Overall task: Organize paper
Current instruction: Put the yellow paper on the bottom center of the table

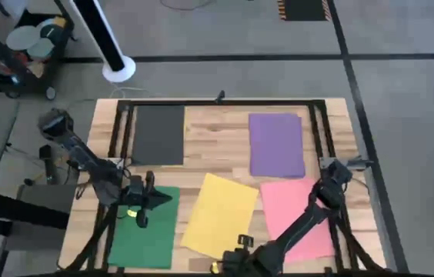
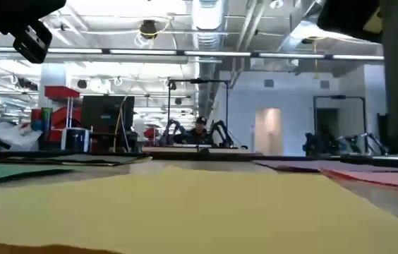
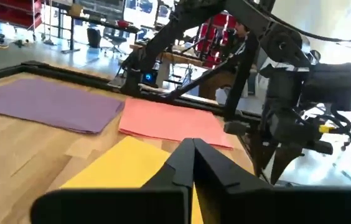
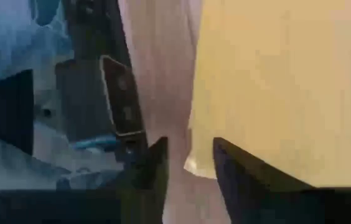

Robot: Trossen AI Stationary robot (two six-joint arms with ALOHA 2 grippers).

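High view: yellow sheet (image 1: 219,215) at table's front centre, long axis tilted; right gripper (image 1: 236,254), fingers narrowly apart and empty, straddles its front corner, nearer than left gripper (image 1: 144,201), fingers together, over green sheet (image 1: 146,231).

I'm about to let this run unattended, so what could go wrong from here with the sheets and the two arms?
1. The right pincer is open at a corner of the yellow sheet, near the table's front edge; a poor pinch could crease that corner or push the sheet off the edge.
2. The left pincer, shut, sits over the green sheet beside the yellow one; both arms working close together may collide.
3. The right arm passes above the pink sheet and could drag it askew if it dips.
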